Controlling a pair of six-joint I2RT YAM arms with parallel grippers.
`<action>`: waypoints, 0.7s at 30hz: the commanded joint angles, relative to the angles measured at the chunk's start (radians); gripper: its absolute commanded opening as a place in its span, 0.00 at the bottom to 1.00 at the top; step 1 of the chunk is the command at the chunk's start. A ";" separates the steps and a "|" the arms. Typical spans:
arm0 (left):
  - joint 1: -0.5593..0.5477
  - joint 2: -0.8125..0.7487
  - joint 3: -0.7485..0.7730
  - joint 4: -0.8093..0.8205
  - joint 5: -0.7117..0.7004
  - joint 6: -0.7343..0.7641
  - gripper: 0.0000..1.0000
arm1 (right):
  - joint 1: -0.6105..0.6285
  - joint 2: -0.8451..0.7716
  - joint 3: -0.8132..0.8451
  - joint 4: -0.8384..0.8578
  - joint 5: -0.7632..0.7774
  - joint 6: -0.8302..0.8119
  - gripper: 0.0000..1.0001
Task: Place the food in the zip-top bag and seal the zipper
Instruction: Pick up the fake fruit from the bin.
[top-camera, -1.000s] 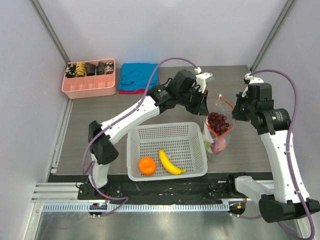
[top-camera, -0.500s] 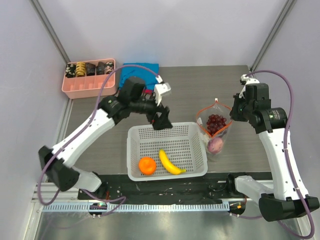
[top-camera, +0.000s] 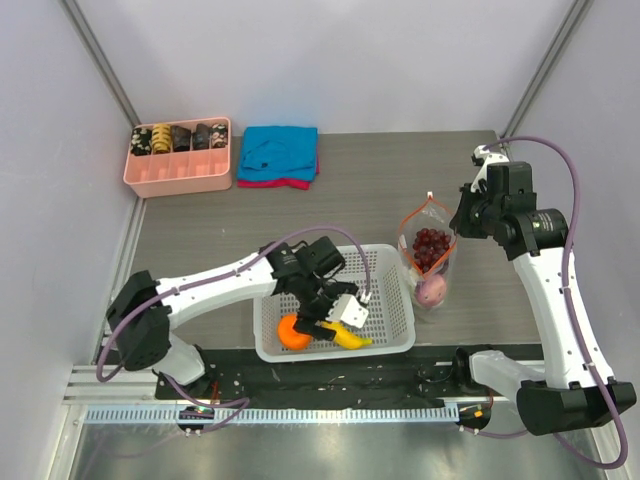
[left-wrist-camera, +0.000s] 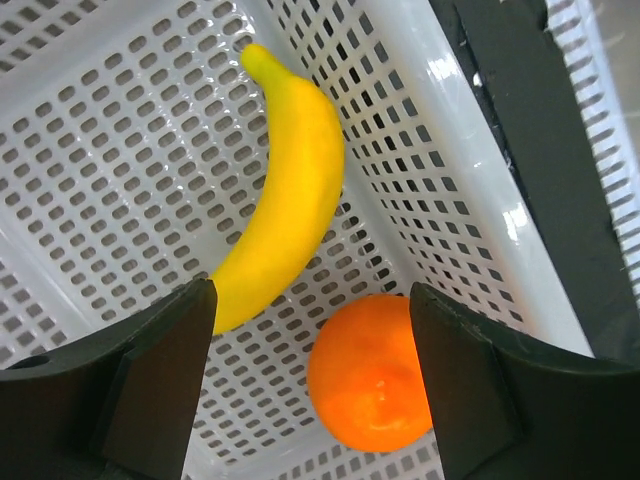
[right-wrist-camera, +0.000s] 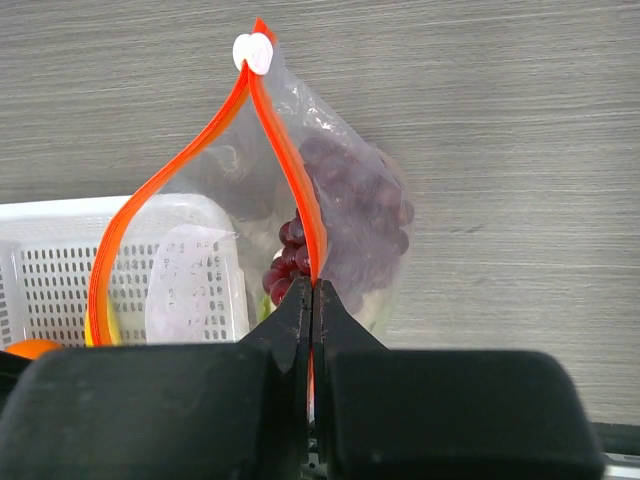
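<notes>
An orange (left-wrist-camera: 370, 375) and a yellow banana (left-wrist-camera: 280, 190) lie in the white mesh basket (top-camera: 331, 252). My left gripper (left-wrist-camera: 312, 370) hangs open low inside it. The orange sits between the fingers (left-wrist-camera: 470, 385), close to the right one, with no touch that I can see. The zip-top bag (top-camera: 428, 262) stands right of the basket, mouth open, with dark grapes (top-camera: 431, 243) and a pinkish piece of food (top-camera: 433, 291) inside. My right gripper (right-wrist-camera: 313, 292) is shut on the orange-red zipper (right-wrist-camera: 292, 170) and holds that edge up. The same left gripper (top-camera: 326, 318) hides part of the orange (top-camera: 291, 334) from above.
A pink tray (top-camera: 180, 172) of dark items stands at the back left, with a folded blue cloth (top-camera: 280, 152) beside it. The basket wall (right-wrist-camera: 190, 215) lies just behind the bag's white label (right-wrist-camera: 190, 285). A black strip (left-wrist-camera: 530, 150) runs along the basket's near side.
My left arm has swung from the bag's mouth back to the basket, opened its jaws and dropped over the orange. The right gripper keeps its hold on the zipper.
</notes>
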 joint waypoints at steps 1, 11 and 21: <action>-0.056 0.052 0.002 0.052 -0.065 0.163 0.81 | 0.003 -0.015 0.032 0.052 -0.016 -0.015 0.01; -0.096 0.177 0.010 0.089 -0.168 0.195 0.51 | 0.004 -0.035 0.019 0.041 -0.008 -0.022 0.01; -0.067 -0.062 0.133 -0.008 -0.084 0.030 0.03 | 0.003 -0.038 0.018 0.039 -0.008 -0.008 0.01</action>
